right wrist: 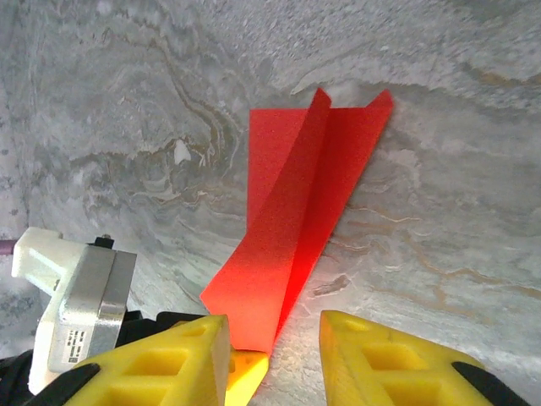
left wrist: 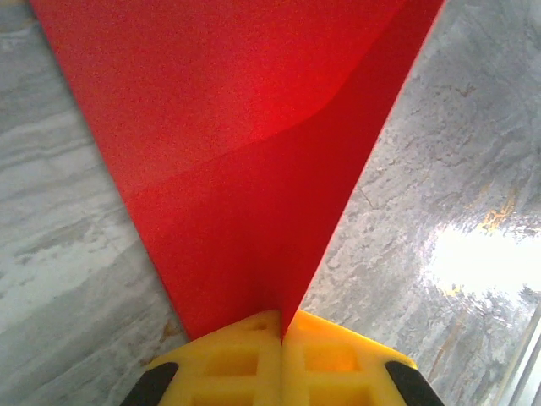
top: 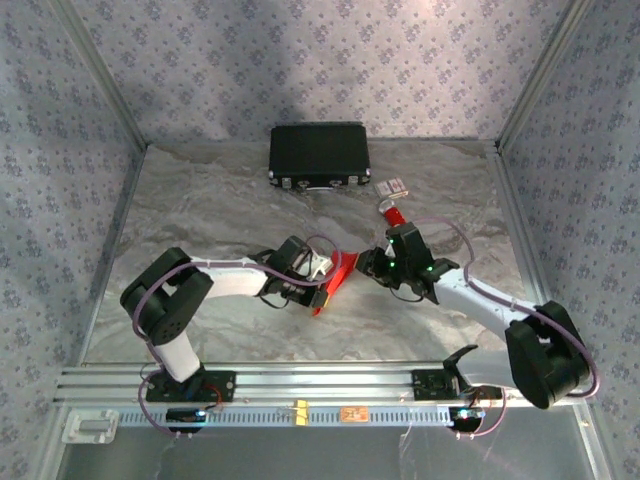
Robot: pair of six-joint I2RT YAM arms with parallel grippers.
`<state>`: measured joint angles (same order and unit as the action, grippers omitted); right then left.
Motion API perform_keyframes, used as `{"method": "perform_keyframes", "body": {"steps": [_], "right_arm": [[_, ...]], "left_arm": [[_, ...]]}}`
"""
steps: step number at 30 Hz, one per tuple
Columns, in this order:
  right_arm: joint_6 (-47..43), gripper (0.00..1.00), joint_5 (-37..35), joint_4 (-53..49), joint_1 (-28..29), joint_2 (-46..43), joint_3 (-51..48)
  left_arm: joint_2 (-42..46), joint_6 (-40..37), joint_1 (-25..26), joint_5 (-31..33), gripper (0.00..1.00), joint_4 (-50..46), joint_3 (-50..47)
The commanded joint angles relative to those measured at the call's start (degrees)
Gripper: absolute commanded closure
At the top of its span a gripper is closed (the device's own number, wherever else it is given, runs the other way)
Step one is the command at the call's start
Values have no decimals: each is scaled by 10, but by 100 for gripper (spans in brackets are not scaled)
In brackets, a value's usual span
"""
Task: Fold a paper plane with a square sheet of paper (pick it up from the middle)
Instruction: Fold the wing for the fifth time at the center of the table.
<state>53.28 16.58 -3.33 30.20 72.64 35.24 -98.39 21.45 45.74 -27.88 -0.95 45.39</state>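
Near: left jaws, yellow fingertips (left wrist: 228,359) pressed together, pinching narrow end of square sheet of paper (left wrist: 245,152). Right jaws half parted, gripping nothing, above and to right of sheet.
Risk: closing off-line crushes ridge; arms pulling apart tears thin sheet; single-point pinch lets it pivot.
Sheet: bright red, tapering, raised lengthwise crease. Wide end looks to rest on worktop (right wrist: 439,101), mid-worktop between arms.

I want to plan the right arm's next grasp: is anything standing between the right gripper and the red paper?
No loose object does. The right gripper has its jaws open above and to the right of the red paper. Only the left gripper, shut on the paper's near tip, crowds the spot.
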Motion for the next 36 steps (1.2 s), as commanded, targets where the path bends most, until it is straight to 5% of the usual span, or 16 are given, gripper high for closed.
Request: {"method": "perform_keyframes", "body": {"steps": [1, 14, 17, 36], "right_arm": [[-19, 67, 24, 30, 12, 19, -6], [-44, 74, -21, 151, 38, 18, -66], [-74, 75, 19, 145, 36, 28, -53], [-57, 84, 104, 267, 21, 147, -33]], "left_arm": [[-14, 14, -7, -35, 100, 18, 11], [-66, 93, -44, -173, 100, 93, 19], [-82, 107, -46, -192, 100, 103, 20], [-102, 205, -58, -213, 100, 182, -1]]}}
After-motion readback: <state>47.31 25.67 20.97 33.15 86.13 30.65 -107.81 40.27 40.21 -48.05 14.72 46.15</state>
